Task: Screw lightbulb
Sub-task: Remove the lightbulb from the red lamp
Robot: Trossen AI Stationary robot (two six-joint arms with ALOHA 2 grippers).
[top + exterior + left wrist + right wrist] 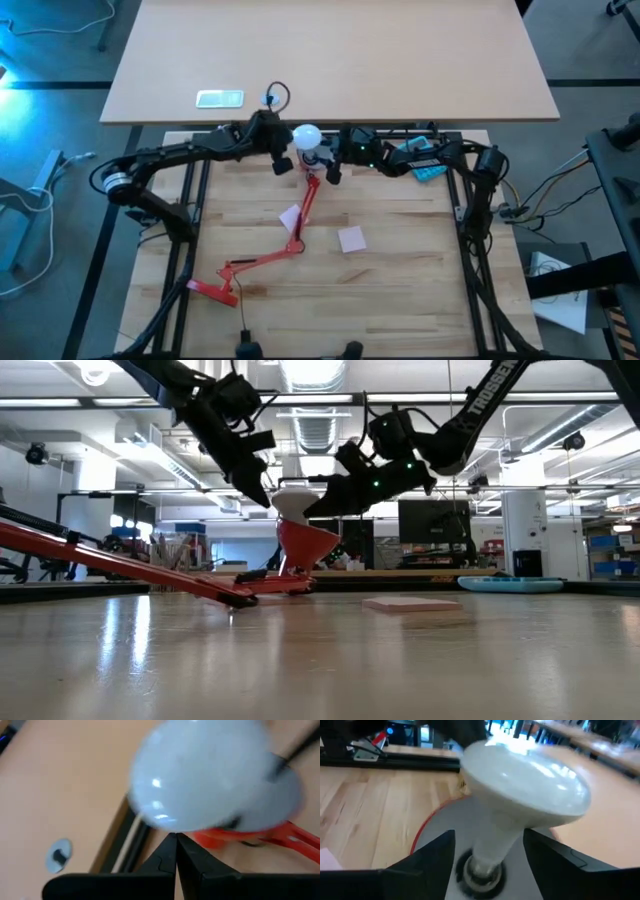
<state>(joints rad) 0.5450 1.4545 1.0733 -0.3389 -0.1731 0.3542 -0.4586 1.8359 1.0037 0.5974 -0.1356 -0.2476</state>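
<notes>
Nearest to you in the right wrist view, the right gripper's [487, 865] two dark fingers [427, 857] stand wide apart on either side of the lightbulb's [525, 795] narrow neck, with a visible gap on each side, so you are not gripping it. Your bulb sits upright with its greyish screw base down in the socket at the centre of the red lamp's [427, 827] white-lined shade, its broad white dome facing up.

From above, you see the lightbulb [306, 135] at the far edge of the wooden tabletop [400, 280], roughly midway along that edge, with both arms meeting over it. The right gripper [328, 165] comes in from the right side, and the left gripper [281, 160] comes in from the left and sits just beside the bulb.

Your left gripper's [175, 852] fingers are pressed together tip to tip with nothing between them. The bulb [210, 775] fills that view just beyond the closed tips, and whether the tips touch the glass you cannot tell.

The lamp's [300, 225] red jointed arm runs from the shade back across the tabletop toward the near left corner, where its base [215, 290] lies. Two pink sticky notes [351, 238] lie flat near the middle of the tabletop, one on each side of the lamp arm.

At table height, the lightbulb [292, 502] rises out of the red shade [305, 545] between the two grippers.
</notes>
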